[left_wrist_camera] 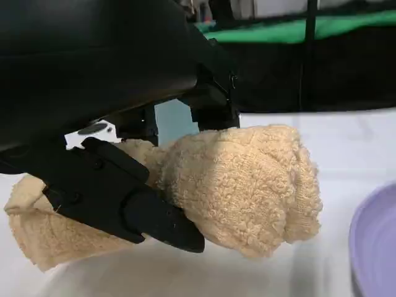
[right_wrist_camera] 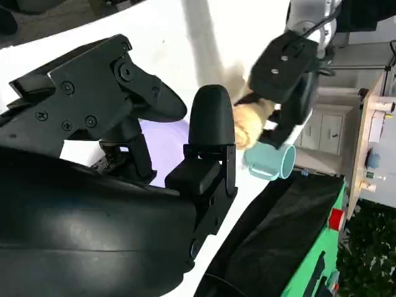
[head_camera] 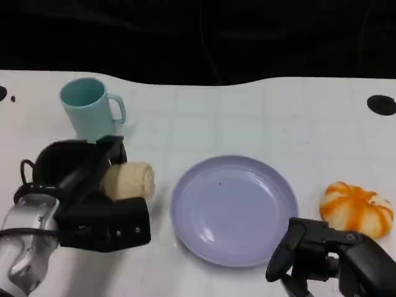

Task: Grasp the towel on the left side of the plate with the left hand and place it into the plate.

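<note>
A rolled beige towel (head_camera: 130,180) lies left of the lavender plate (head_camera: 233,209), whose inside is bare. My left hand (head_camera: 93,198) wraps around the towel's left part, with fingers behind and in front of it. The left wrist view shows the towel (left_wrist_camera: 247,192) close up, black fingers (left_wrist_camera: 124,198) pressed against its near side and others over its top. From the right wrist view the towel (right_wrist_camera: 250,120) shows in the left hand (right_wrist_camera: 288,74) beyond the plate (right_wrist_camera: 167,133). My right hand (head_camera: 322,257) rests at the near right, fingers apart, holding nothing.
A light blue mug (head_camera: 91,106) stands just behind the left hand. An orange-and-white pumpkin-like object (head_camera: 357,208) sits right of the plate, close to the right hand. The white table's far edge (head_camera: 198,77) meets a dark backdrop.
</note>
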Controlling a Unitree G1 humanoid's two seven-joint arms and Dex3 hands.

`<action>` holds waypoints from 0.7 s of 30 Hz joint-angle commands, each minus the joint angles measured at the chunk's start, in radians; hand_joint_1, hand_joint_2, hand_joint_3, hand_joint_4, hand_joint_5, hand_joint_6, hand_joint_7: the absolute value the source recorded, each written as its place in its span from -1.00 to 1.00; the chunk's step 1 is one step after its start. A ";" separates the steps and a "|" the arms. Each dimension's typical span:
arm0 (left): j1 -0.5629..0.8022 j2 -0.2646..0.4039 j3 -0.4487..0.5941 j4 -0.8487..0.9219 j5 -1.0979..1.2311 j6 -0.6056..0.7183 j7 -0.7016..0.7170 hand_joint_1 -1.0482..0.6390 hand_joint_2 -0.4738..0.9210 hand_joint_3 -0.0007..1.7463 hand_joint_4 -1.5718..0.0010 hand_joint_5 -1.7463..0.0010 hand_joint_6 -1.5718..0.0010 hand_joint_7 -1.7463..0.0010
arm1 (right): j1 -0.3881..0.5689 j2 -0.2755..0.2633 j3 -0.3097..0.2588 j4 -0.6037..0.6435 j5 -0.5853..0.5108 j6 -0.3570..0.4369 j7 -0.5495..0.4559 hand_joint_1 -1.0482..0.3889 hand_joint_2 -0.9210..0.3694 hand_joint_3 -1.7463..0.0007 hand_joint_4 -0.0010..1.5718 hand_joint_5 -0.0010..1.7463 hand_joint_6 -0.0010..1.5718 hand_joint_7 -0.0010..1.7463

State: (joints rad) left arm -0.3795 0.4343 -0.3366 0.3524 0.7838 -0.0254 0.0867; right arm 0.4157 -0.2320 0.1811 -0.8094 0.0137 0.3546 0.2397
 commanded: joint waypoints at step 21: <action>-0.051 -0.216 -0.042 -0.302 -0.037 0.071 -0.105 0.01 0.24 0.39 -0.16 -1.00 0.13 -1.00 | 0.048 -0.009 -0.017 0.002 0.004 -0.059 -0.006 0.25 -0.42 -0.25 -0.01 0.91 -0.09 0.50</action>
State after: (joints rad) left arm -0.4095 0.2412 -0.3689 0.0696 0.7446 0.0221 -0.0007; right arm 0.4563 -0.2308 0.1854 -0.7998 0.0126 0.3174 0.2336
